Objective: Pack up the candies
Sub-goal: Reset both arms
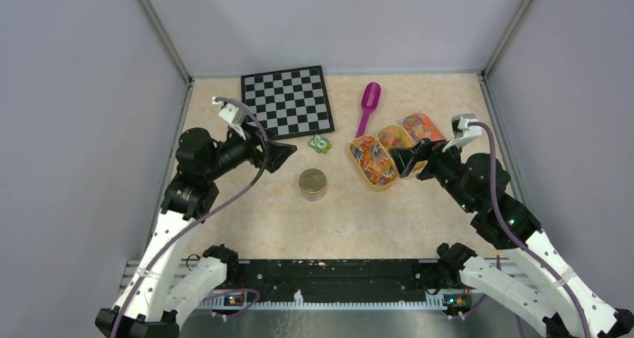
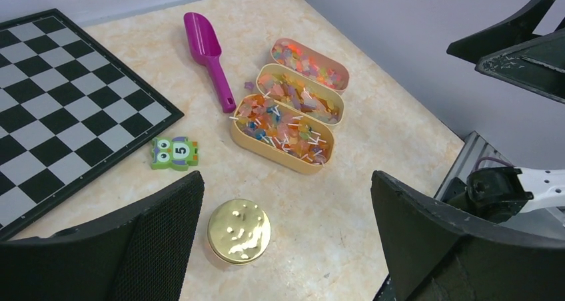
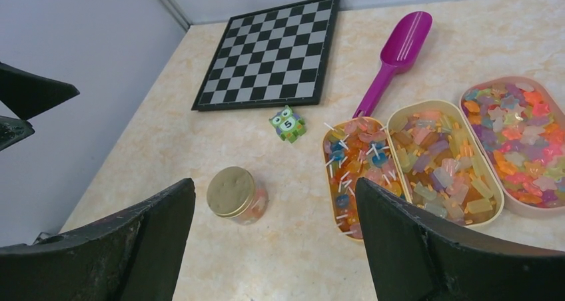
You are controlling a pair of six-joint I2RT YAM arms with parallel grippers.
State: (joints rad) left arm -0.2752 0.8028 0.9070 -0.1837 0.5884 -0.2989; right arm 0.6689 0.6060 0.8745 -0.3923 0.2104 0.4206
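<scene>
The candies [image 3: 445, 161] fill two oblong yellow trays and a pink one side by side; the nearest tray [image 1: 373, 162] holds orange, red and blue pieces with white sticks [image 2: 283, 128]. A small jar with a gold lid [image 1: 312, 184] stands upright and closed in mid-table, with candies showing through its glass [image 3: 256, 202]. My left gripper [image 1: 282, 156] hovers open just left of and behind the jar [image 2: 238, 231], holding nothing. My right gripper [image 1: 402, 161] hangs open above the near trays, also with nothing in it. A magenta scoop [image 1: 368, 106] lies behind the trays.
A black-and-white checkerboard [image 1: 286, 101] lies at the back left. A small green block with eyes [image 1: 320, 144] sits between the board and the jar. Grey walls close off the left, right and back sides.
</scene>
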